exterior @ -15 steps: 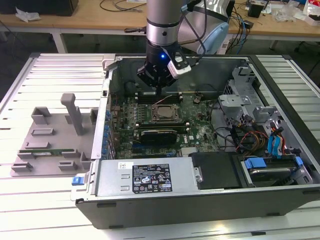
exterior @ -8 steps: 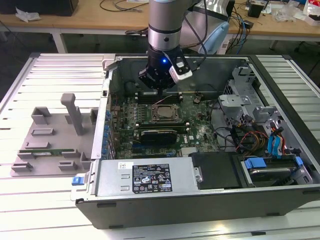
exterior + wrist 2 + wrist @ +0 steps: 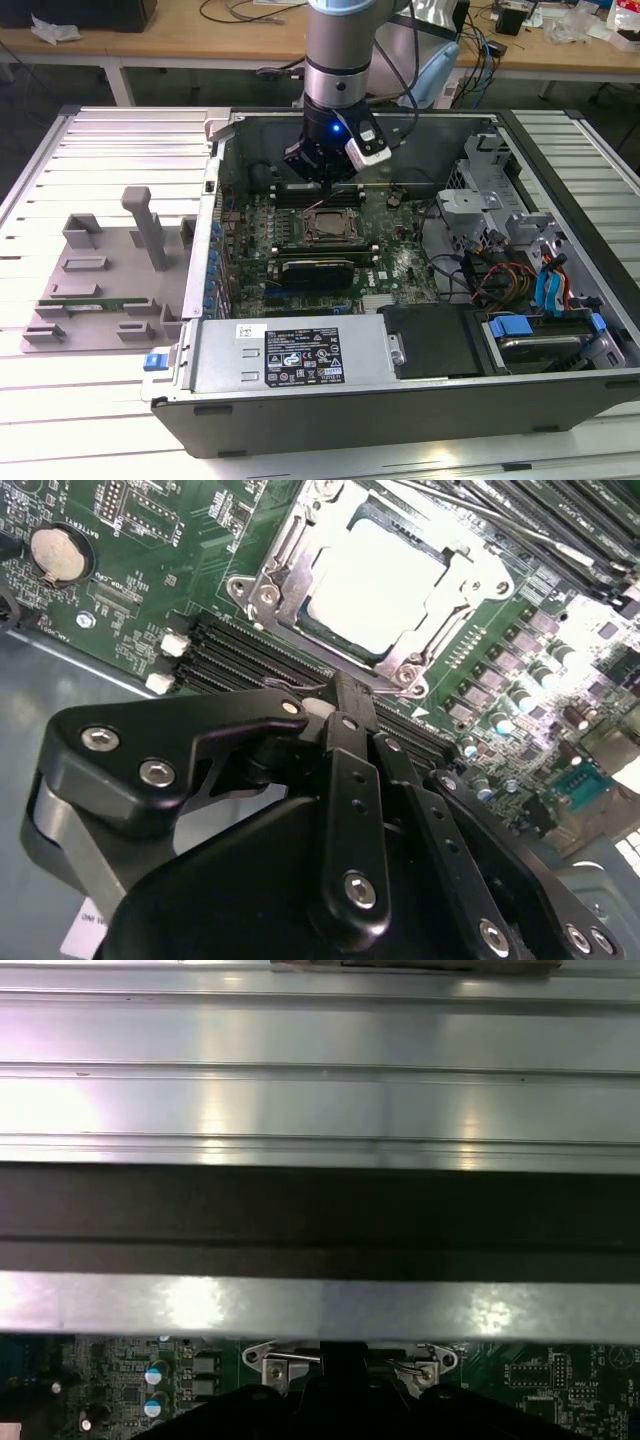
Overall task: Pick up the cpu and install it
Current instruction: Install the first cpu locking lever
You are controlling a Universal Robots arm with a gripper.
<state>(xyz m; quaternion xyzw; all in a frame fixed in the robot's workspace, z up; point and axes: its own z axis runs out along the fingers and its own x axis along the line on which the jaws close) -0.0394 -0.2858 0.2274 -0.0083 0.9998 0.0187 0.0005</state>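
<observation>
- Here, one open dark-grey metal computer case [image 3: 560, 400] lies on a ribbed white table [image 3: 120, 150], with one green motherboard [image 3: 400, 262] inside it.
- One small flat square cpu [image 3: 327, 226] with a shiny silver-grey top sits in the metal socket frame [image 3: 327, 212] near the middle of the board; in the second wrist view the cpu [image 3: 375, 585] lies flat within the frame [image 3: 262, 590], four screws at the frame's corners.
- One silver arm [image 3: 340, 50] reaches down into the case, and its black gripper [image 3: 318, 172] hangs just above the board, beside the far edge of the socket.
- In the second wrist view the gripper [image 3: 340, 705] has its black fingers [image 3: 345, 730] drawn close together with nothing between them; they are apart from the cpu, over the black memory slots [image 3: 230, 655] next to the socket.
- One round silver coin battery [image 3: 52, 555] sits on the board, well apart from the socket.
- One grey plastic tray block [image 3: 110, 270] with an upright post lies on the table at the exterior view's left of the case.
- One white-and-black label [image 3: 300, 355] lies on the silver box at the case's near side; its writing is too small to read.
- Two blue tabs [image 3: 510, 326] mark the drive bay at the exterior view's right.
</observation>
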